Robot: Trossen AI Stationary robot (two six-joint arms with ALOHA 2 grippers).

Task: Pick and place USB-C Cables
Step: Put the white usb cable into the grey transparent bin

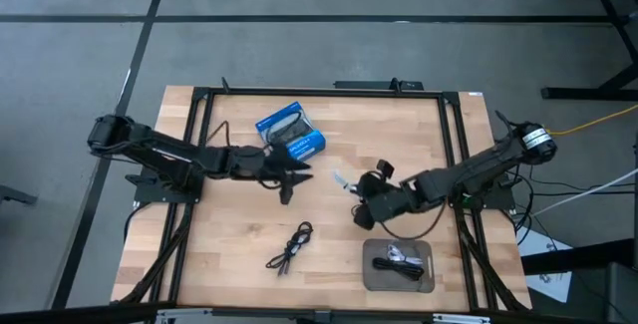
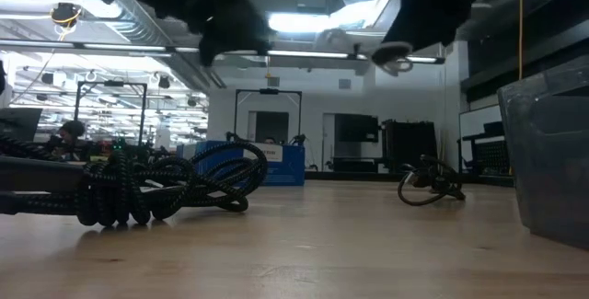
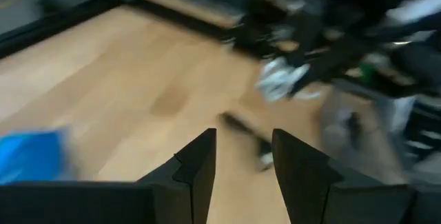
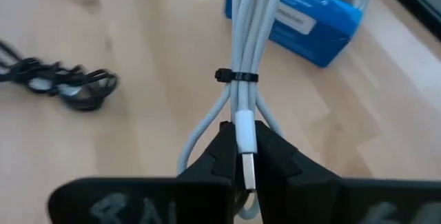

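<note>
The wooden desk (image 1: 239, 234) fills the middle of the high view, framed by black rails. On its far half lies a blue box (image 1: 292, 132), and near its right front corner sits a grey tray (image 1: 375, 276) holding a black cable with something silvery on it (image 1: 397, 260). The left arm reaches in from the left edge, its left tool (image 1: 287, 187) hovering just in front of the blue box; in the left wrist view its two dark fingers (image 3: 198, 172) stand apart with nothing between them. The right arm comes in from the right edge, its right tool (image 4: 244, 156) over the desk's centre-right, between the box and the tray. Its fingers are closed tight on a whitish-silver cable (image 4: 247, 41), a folded bundle cinched by a small black tie, with the silver plug end pinched between them; the bundle points toward the blue box. A loose black cable (image 1: 292, 247) lies on the front half of the desk, well apart from both tools and left of the tray.
</note>
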